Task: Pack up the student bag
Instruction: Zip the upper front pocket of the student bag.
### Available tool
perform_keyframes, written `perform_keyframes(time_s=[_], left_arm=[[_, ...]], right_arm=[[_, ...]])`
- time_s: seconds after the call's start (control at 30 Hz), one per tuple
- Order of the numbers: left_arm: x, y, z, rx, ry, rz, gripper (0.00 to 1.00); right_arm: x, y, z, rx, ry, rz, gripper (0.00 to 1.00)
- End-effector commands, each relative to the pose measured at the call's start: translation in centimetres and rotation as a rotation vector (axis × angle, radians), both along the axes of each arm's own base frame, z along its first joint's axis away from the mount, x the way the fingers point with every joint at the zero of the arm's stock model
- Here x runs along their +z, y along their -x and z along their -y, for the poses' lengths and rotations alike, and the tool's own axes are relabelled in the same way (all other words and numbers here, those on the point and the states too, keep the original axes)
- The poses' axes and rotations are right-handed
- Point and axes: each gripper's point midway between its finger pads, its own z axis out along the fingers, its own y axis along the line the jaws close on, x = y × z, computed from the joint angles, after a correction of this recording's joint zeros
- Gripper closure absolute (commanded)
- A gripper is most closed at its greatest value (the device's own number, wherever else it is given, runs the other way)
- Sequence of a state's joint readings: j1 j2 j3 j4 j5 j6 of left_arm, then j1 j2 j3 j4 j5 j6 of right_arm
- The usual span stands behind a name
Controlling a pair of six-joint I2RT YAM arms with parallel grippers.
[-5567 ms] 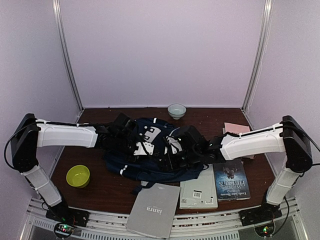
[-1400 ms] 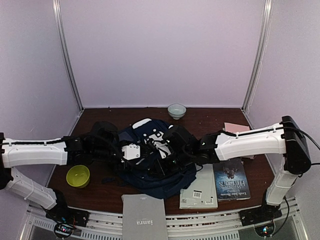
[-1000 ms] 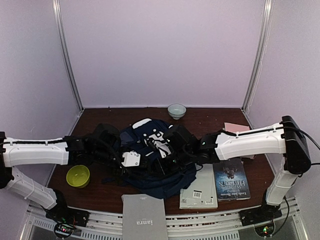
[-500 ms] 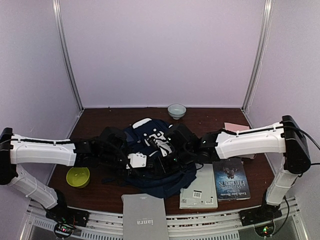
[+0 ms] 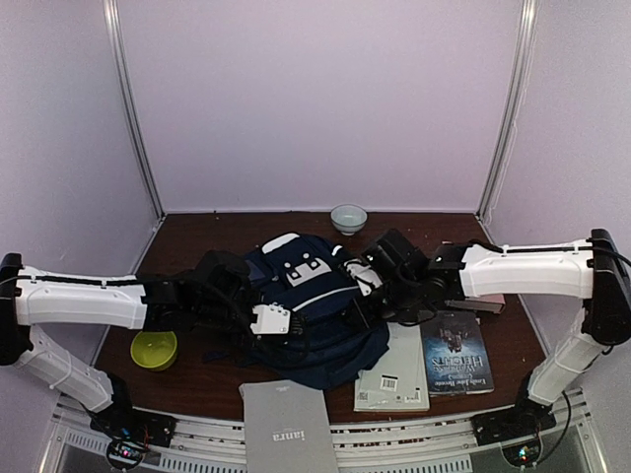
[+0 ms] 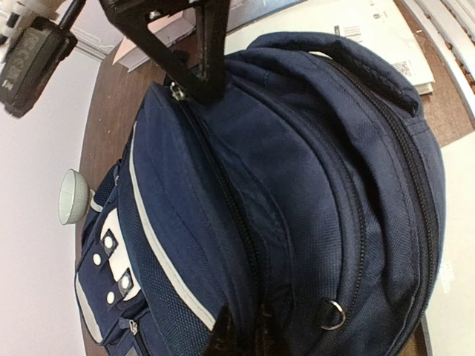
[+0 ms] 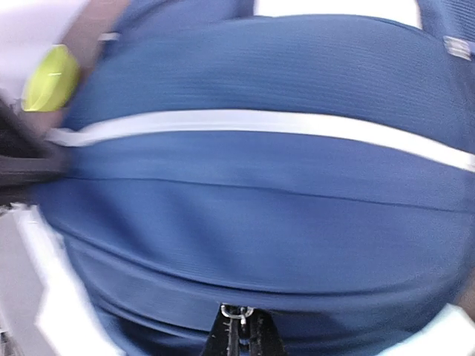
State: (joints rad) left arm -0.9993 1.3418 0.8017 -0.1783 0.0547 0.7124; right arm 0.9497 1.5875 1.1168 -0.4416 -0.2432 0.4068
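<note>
The student bag [image 5: 314, 294], navy with thin white stripes, lies bulging at the middle of the table. My left gripper [image 5: 290, 319] is at its near left side. In the left wrist view it [image 6: 245, 337] is shut on a fold of the bag's [image 6: 297, 185] fabric beside a closed zip. My right gripper [image 5: 352, 294] is at the bag's right side. In the right wrist view it [image 7: 243, 335] is shut on a small metal zip pull [image 7: 239, 314] at the edge of the bag [image 7: 260, 185]. The right gripper [image 6: 206, 89] also shows at the far end of the bag.
A lime green bowl [image 5: 154, 347] sits left of the bag and a pale bowl [image 5: 348, 217] behind it. A grey book [image 5: 286, 429] lies at the near edge, a white book [image 5: 392, 372] and a dark book [image 5: 456, 355] to the right, a pink one [image 5: 468, 252] behind.
My left gripper has closed on the bag's fabric. My right arm has pulled back to the right with the zip pull, and the bag has shifted and rounded out.
</note>
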Motion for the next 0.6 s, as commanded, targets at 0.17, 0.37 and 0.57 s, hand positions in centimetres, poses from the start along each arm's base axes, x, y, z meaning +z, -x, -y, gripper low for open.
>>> perform_keyframes(time_s=[0.17,0.37,0.57], left_arm=[[0.0,-0.7,-2.5,0.050,-0.068,0.062,1.00],[0.9,-3.1,-3.4,0.164,-0.010,0.096,1.00],[5.0,-8.5,-6.2,0.444,0.158,0.144,1.00]], right_arm=[[-3.1,-6.9,13.1,-0.204,0.425,0.084,1.00],[-1.0,-8.6,11.1,-0.191,0.352,0.095,1.00],[0.4,-4.9,4.3,-0.057,0.154,0.032,1.00]])
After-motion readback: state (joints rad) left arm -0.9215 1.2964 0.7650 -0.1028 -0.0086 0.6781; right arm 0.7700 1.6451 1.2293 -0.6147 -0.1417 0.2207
